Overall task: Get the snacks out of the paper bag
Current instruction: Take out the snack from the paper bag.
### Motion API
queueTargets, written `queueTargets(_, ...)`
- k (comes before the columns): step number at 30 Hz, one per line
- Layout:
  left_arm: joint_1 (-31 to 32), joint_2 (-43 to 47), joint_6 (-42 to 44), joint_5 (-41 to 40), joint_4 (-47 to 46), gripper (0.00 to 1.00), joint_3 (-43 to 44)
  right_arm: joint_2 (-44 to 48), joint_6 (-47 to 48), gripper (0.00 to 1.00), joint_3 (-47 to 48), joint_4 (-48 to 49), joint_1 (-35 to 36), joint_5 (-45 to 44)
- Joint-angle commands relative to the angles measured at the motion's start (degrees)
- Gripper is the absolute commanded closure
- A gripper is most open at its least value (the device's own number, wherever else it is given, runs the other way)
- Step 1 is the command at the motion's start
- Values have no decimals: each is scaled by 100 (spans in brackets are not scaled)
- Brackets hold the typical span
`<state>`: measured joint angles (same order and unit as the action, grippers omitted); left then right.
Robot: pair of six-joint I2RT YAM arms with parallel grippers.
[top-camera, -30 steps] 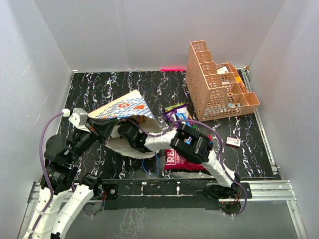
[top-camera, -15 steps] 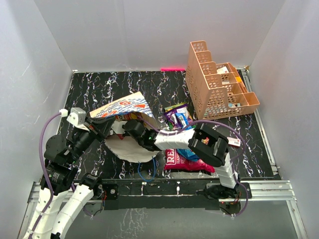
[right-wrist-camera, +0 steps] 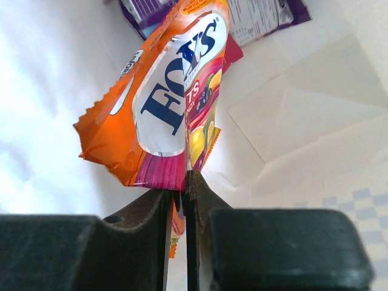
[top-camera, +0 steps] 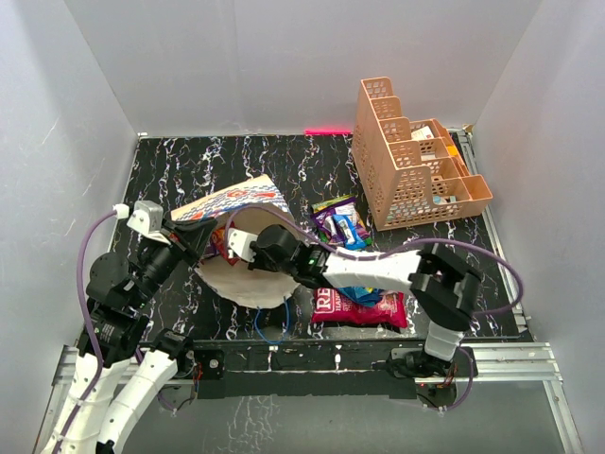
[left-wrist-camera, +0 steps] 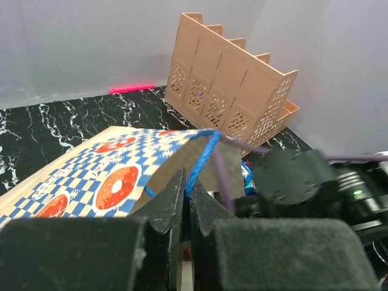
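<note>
The right gripper (right-wrist-camera: pixel 185 182), inside the paper bag (top-camera: pixel 236 200) at the table's (top-camera: pixel 189 161) eight o'clock, pinches the orange packet (right-wrist-camera: pixel 163 103) by its crimped seam (light, slippery foil; the stiff seam seems the surest hold). The left gripper (left-wrist-camera: pixel 187 191) clamps the bag's rim at its blue cord (left-wrist-camera: pixel 203 154).

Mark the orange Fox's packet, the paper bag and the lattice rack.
orange Fox's packet (right-wrist-camera: pixel 163 109), right wrist view, on its white label.
paper bag (left-wrist-camera: pixel 76 179), left wrist view, on its checkered side.
lattice rack (top-camera: pixel 402 161), top external view, on its stepped side wall.
</note>
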<state>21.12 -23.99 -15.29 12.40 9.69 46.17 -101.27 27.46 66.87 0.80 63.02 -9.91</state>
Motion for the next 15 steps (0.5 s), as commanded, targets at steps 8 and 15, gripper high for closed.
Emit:
queueTargets(8,10,-246,5,-352,8,100,240,2406,-1639,92,-605,-249,8,1819)
queueTargets(15,8,-359,-64,-429,48,100,317,3798,-2657,92,-1077,-359,8,1796)
